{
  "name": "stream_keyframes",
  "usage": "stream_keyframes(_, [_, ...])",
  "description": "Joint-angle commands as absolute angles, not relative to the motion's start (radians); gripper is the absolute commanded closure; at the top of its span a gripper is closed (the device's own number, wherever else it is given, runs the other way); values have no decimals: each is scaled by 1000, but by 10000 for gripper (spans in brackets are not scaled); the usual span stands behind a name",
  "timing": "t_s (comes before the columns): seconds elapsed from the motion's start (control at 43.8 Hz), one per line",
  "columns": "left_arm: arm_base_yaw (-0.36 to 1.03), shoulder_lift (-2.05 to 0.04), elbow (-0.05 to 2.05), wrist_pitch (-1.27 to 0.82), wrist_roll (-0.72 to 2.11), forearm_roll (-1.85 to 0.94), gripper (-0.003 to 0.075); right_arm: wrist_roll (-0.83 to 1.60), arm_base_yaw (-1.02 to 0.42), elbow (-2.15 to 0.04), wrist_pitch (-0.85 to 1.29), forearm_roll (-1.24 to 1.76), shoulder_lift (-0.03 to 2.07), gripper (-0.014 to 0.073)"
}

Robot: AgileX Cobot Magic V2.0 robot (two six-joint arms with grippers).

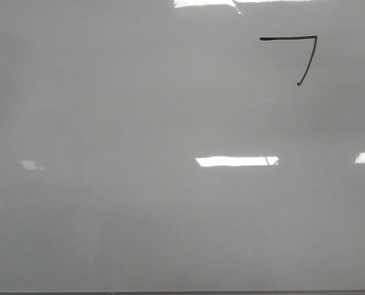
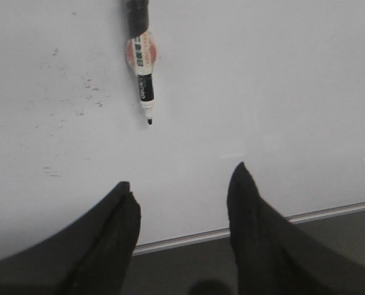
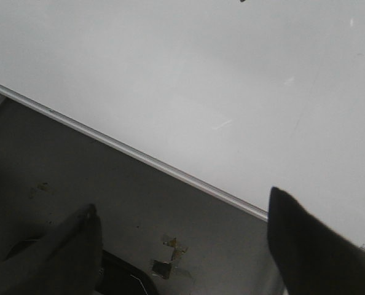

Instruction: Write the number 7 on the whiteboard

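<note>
The number 7 (image 1: 302,52) is drawn in thin black marker at the far right of the whiteboard (image 1: 139,203), with a top bar and a slanted downstroke ending in a small hook. No gripper shows in the front view. In the left wrist view a black marker (image 2: 142,67) with its cap off lies on the whiteboard (image 2: 268,92), its tip toward my left gripper (image 2: 182,181), which is open and empty over the board's near edge. My right gripper (image 3: 182,209) is open and empty, over the board's edge (image 3: 139,157).
A thin metal frame (image 2: 195,236) borders the board, with dark table surface (image 3: 78,178) beyond it. Faint smudges (image 2: 66,110) mark the board near the marker. Scraps of tape (image 3: 170,255) lie on the dark surface. Bright glare patches (image 1: 236,161) lie on the board.
</note>
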State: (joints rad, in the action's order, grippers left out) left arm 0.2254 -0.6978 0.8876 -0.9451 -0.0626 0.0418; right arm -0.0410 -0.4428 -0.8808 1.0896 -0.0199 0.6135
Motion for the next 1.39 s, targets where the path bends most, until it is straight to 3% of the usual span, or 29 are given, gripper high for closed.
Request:
stream_keyframes(0.0, [230, -668, 921, -895, -57, 33, 384, -47, -437, -913, 1026, -38, 612, 24])
stream_keyframes(0.137, [230, -663, 921, -895, -57, 33, 386, -47, -437, -913, 1018, -38, 612, 31])
stream_keyframes(0.206, [230, -663, 919, -891, -57, 33, 398, -47, -437, -913, 1015, -38, 612, 92])
stream_keyframes(0.434, [230, -663, 905, -890, -57, 33, 562, -47, -437, -913, 1004, -38, 612, 497])
stream_keyframes(0.571, [230, -663, 905, -884, -57, 33, 675, -47, -437, -913, 1003, -38, 612, 669])
stream_keyframes(0.685, [230, -663, 905, -881, -57, 33, 740, -47, -437, -913, 998, -38, 612, 662])
stream_keyframes(1.37, [230, -663, 905, -841, -57, 33, 741, -47, -437, -913, 981, -38, 612, 662])
